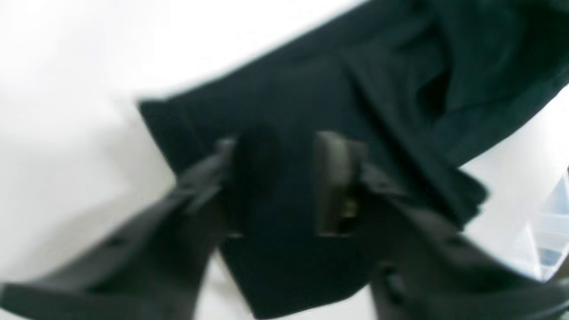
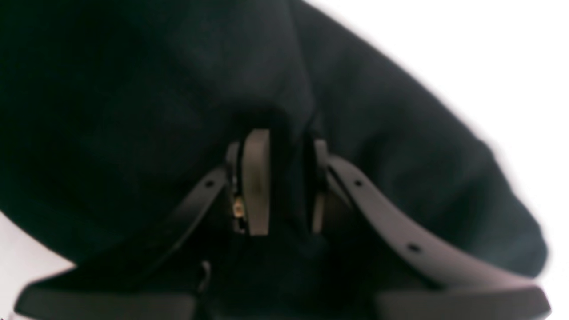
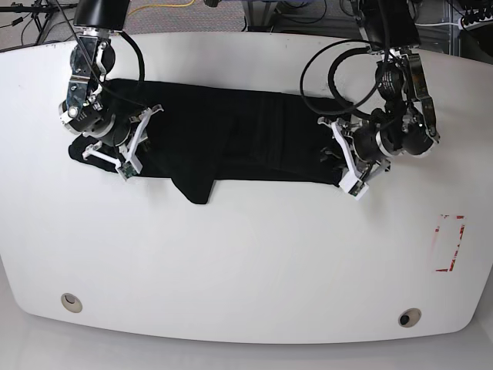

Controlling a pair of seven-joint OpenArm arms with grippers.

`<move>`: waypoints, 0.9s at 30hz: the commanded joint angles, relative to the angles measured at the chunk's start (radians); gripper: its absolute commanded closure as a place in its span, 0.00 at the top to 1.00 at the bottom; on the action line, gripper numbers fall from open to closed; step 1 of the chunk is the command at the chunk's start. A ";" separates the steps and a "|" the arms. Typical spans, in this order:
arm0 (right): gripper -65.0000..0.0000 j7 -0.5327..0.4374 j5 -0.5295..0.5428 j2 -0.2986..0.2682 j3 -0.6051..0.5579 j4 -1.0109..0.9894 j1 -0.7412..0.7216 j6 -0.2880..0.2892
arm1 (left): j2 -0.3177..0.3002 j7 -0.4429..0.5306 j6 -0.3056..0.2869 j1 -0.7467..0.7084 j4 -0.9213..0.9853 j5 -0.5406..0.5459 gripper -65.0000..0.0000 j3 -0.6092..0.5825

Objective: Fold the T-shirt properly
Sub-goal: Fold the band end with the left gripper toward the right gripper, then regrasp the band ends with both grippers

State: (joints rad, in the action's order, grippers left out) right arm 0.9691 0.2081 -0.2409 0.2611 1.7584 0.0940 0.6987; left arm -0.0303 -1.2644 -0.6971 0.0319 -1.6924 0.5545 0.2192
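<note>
The black T-shirt lies as a long wrinkled band across the far half of the white table, plain side up, with a flap hanging toward me near the left. My right gripper is at the band's left end. In the right wrist view my right gripper is partly open above the T-shirt, holding nothing. My left gripper is at the band's right end. In the left wrist view my left gripper straddles a corner of the T-shirt, jaws partly apart, picture blurred.
A red-outlined rectangle is marked on the table at the right. Two round holes sit near the table's front edge. Black cables loop over the far right of the table.
</note>
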 commanded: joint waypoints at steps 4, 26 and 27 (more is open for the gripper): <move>0.22 0.063 0.004 0.042 0.030 0.179 -0.044 -0.001 | -0.050 0.082 -0.001 -0.011 0.108 0.008 0.19 0.001; 1.00 0.405 0.239 0.110 0.708 0.081 -0.284 -0.001 | -0.135 0.193 -0.001 -0.019 0.338 0.008 0.19 0.001; 1.00 0.411 0.256 0.101 0.725 0.053 -0.288 -0.001 | -0.136 0.193 -0.001 -0.019 0.338 0.008 0.19 0.001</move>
State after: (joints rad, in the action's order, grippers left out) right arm 1.3743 0.4286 -0.1013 0.9550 1.8584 -0.1707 0.6983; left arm -0.1539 -1.0199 -0.7166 0.0139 -1.3556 0.6453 0.2199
